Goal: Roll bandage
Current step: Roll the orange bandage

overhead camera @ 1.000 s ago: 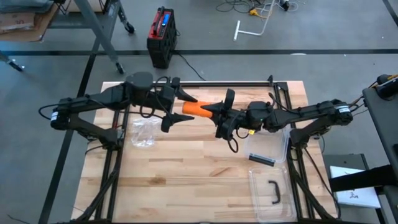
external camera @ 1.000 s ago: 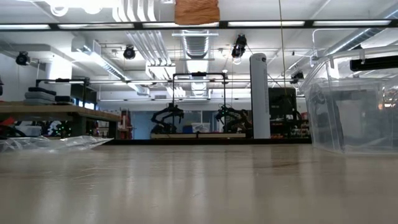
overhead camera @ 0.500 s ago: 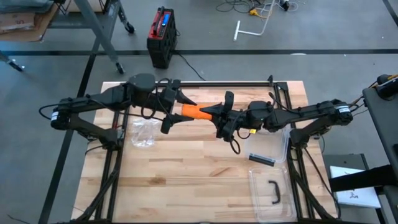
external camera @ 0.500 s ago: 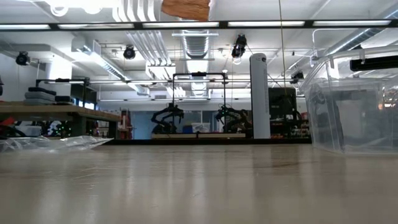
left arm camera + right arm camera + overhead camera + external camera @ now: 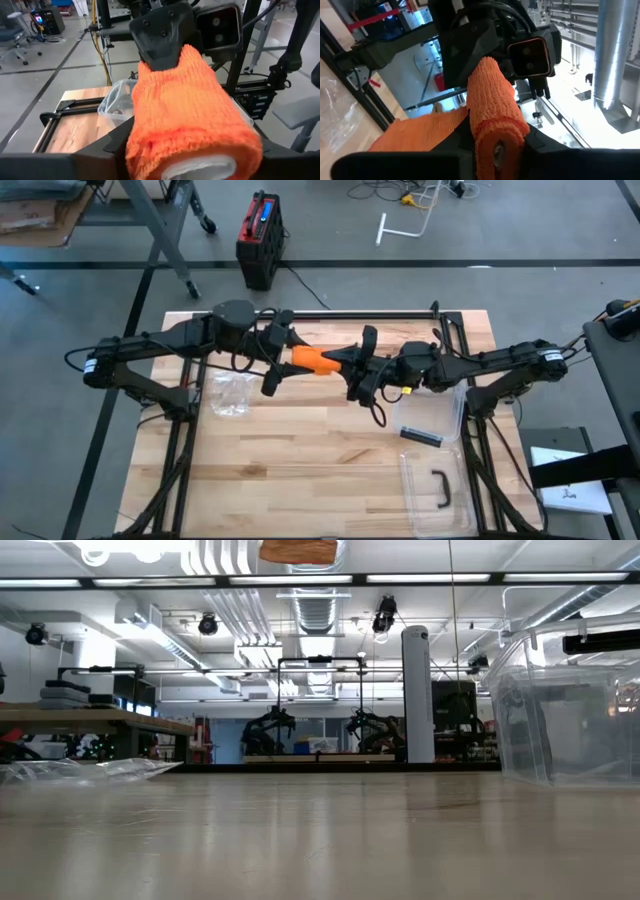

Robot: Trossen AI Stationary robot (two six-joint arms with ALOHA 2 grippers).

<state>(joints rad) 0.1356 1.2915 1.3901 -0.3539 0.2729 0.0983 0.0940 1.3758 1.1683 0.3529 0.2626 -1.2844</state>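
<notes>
The orange bandage [image 5: 312,359] is a roll held level in the air above the table's far middle, and its underside shows at the low view's top edge [image 5: 298,550]. My right gripper [image 5: 348,363] is shut on the roll's right end. A loose flat tail [image 5: 410,131] spreads off beside that end. My left gripper [image 5: 277,360] reaches in from the left, one finger on each side of the roll's left end [image 5: 192,145], where a white core shows. The roll fills the gap between those fingers in the left wrist view. My left gripper: I cannot tell whether its fingers touch the roll's left end [image 5: 150,145]. My right gripper pinches the roll's right end [image 5: 496,131] between its two fingers. They come level from the table's right and lie along the roll. The roll sticks out level toward my left gripper, clear of the table.
A crumpled clear plastic bag [image 5: 232,392] lies on the table under the left arm. A clear bin [image 5: 446,412] holding a black piece [image 5: 420,437] stands at the right, also seen in the low view [image 5: 570,710]. Its lid [image 5: 436,488] lies near the front right.
My left gripper's fingers have come closer together around the roll's left end. The roll stays level in the air in my right gripper.
</notes>
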